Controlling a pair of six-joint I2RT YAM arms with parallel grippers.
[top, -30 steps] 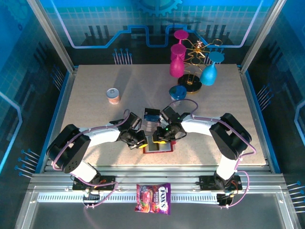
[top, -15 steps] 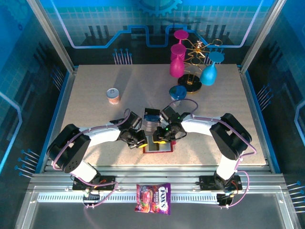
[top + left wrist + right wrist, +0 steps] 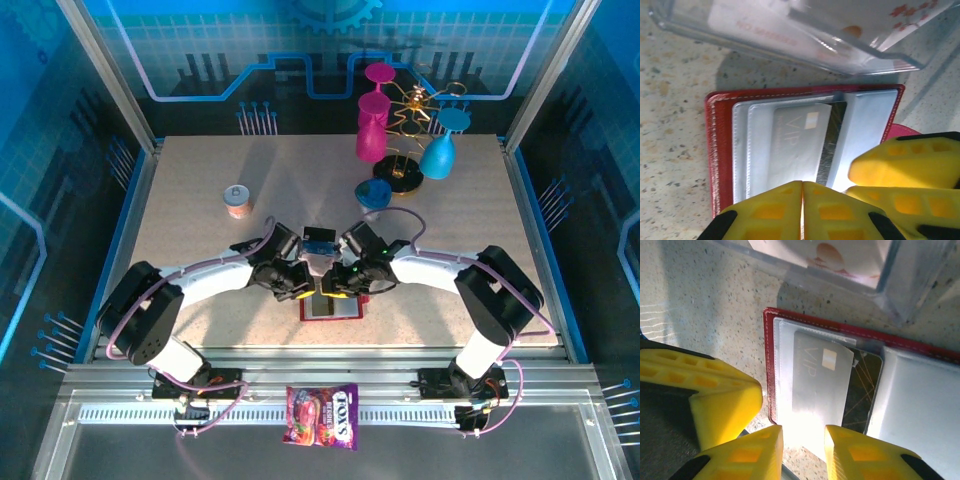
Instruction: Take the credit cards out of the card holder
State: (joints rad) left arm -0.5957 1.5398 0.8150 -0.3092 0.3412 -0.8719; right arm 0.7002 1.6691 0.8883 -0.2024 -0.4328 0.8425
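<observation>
Just toward 6 o'clock from the middle of the table (image 3: 200,250), a clear tray (image 3: 790,45) sits at 12 o'clock of the dark red card holder (image 3: 720,155), which lies open. My left gripper (image 3: 802,210) is closed tight with nothing between its jaws at the holder's 10 o'clock corner. My right gripper (image 3: 803,440) has its jaws apart, astride the near end of the silver card (image 3: 817,385), and a dark card (image 3: 862,390) peeks out at that card's 3 o'clock.

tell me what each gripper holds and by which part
Neither holds anything. The right gripper, jaws apart, is at the end of the grey VIP card in the dark red folding wallet; the left gripper is shut beside it.
</observation>
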